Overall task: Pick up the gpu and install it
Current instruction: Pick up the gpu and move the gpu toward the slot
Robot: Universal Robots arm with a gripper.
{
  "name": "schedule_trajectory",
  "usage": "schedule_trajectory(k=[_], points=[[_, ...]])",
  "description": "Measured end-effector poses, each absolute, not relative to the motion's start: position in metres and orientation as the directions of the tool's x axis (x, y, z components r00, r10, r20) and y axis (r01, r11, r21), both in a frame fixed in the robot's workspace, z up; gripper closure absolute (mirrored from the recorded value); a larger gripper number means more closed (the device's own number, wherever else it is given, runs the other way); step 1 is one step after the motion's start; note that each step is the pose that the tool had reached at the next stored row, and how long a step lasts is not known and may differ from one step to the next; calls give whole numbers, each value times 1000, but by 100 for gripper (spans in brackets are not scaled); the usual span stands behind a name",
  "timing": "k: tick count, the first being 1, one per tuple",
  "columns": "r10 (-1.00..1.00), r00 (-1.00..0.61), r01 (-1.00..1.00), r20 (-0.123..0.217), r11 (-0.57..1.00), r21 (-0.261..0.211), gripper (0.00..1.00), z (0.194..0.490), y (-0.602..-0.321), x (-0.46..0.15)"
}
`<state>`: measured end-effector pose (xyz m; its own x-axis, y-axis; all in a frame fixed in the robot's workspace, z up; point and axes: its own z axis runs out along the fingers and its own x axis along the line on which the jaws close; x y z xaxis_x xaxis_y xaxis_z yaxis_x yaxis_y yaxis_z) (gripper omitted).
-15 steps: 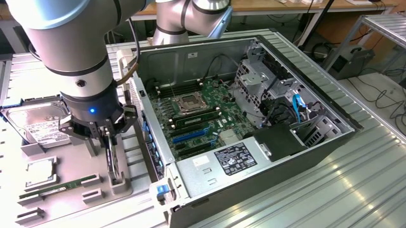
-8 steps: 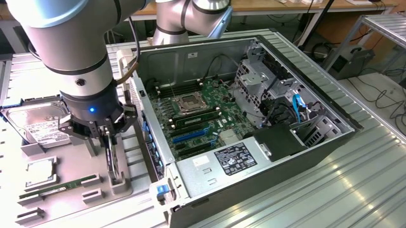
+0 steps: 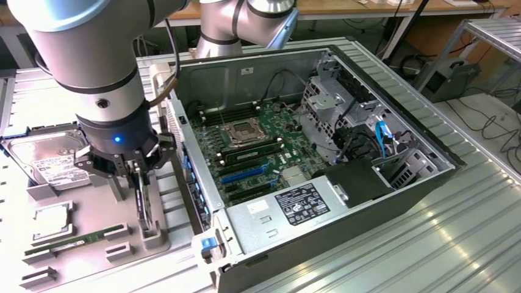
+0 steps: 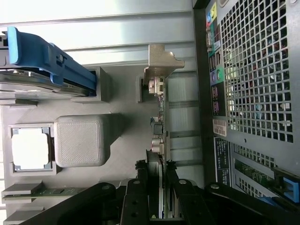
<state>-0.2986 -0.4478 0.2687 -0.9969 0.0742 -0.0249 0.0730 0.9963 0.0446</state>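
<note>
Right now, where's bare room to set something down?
Bare: ribbed metal table on the exterior view's right of the PC case. Crowded: the grey tray, with hard drive, CPU, RAM stick, and the tool straddling the gpu.

Exterior view: bright, even light from above, and shadows are soft. Broad glare streaks lie on the ribbed table (image 3: 456,244) beside the case (image 3: 211,79). Inside the case it is dimmer, darkest under the drive cage (image 3: 334,104). The arm (image 3: 82,55) above the tray (image 3: 82,244) carries a soft highlight. A blue lamp (image 3: 116,140) glows on the wrist.

Wrist view: the table strip far from the case is blown white. The CPU (image 4: 29,148) lid is clipped white too. The gripper (image 4: 157,166) is near black. The case grille (image 4: 253,70) is evenly lit. The grey block (image 4: 79,140) casts a soft shadow toward the case.
</note>
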Motion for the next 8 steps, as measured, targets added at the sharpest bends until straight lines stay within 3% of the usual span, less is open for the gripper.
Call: schedule_trajectory(k=[8], points=[[74, -997, 73, -25, 996, 44, 74, 272, -448, -299]])
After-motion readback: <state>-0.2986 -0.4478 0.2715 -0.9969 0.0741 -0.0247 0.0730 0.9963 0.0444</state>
